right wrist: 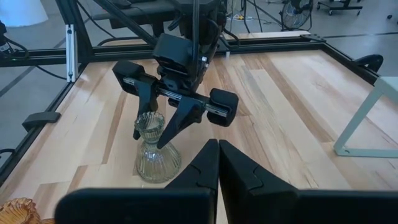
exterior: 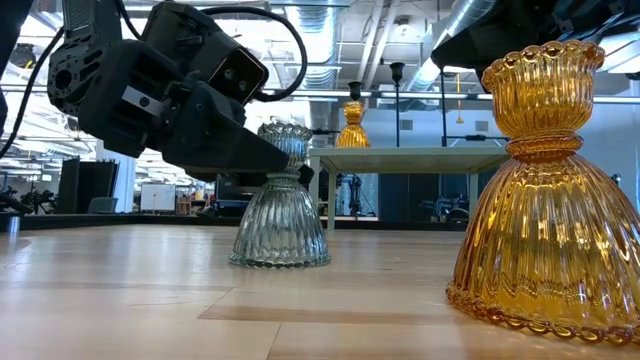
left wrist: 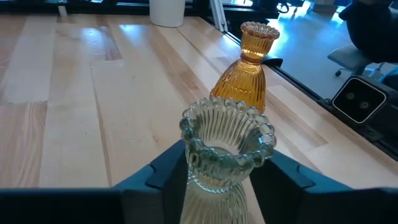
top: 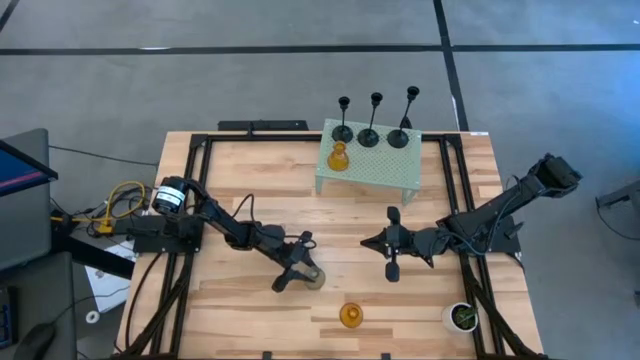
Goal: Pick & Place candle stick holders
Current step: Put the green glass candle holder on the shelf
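A pale grey-green ribbed holder stands upright on its base on the table, at the near middle. My left gripper is at it, with a finger on each side of its neck. One amber holder stands on the table nearer the front edge. Another amber holder and three black thin-stemmed holders stand on a pale green stand at the far middle. My right gripper is shut and empty, hovering right of centre with its fingers pointing at the left gripper. My left gripper pinches the pale holder's narrow neck, just under the flared cup, between its two fingers. The fingers come nearly level from the table's left side. The holder stays upright, with its ribbed base flat on the table.
A small white pot with a green plant stands at the near right corner. Black frame rails run along the table's left and right sides. Bare wood lies between the two grippers and the stand.
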You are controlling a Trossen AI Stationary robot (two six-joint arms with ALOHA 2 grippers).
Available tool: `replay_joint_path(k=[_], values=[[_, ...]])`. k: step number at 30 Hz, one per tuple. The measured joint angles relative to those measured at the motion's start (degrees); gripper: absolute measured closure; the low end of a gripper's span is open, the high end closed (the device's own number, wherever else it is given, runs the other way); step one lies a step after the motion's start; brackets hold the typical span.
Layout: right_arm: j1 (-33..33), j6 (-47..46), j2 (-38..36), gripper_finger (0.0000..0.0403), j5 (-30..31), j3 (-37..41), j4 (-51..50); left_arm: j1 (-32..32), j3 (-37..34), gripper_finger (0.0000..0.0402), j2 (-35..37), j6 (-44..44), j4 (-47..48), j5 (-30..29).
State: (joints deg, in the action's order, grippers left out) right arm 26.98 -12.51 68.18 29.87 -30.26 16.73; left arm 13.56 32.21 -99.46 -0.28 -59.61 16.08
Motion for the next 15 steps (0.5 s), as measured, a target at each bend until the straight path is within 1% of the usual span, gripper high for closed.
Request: replay_joint_path(k=[4,6,9,12,15], values=[[0.00,0.00,0.00,0.0403,0.00,0.00,0.00,-0.02,0.00,0.0265,0.00,-1.12,0.00,-0.03],[0.00,0.00,0.00,0.0403,0.00,0.00,0.00,-0.02,0.00,0.0265,0.03,-2.67,-0.05,-0.60],[0.00,0.00,0.00,0.0403,0.00,0.00,0.00,-0.02,-0.07,0.0254,0.70,-5.30,0.28,-2.02],[0.03,0.00,0.00,0.0403,-0.01,0.00,0.00,-0.04,-0.13,0.0254,2.73,-6.61,1.28,-2.94],[0.07,0.00,0.00,0.0403,-0.02,0.00,-0.01,-0.02,-0.11,0.0267,5.65,-6.72,2.18,-3.87]])
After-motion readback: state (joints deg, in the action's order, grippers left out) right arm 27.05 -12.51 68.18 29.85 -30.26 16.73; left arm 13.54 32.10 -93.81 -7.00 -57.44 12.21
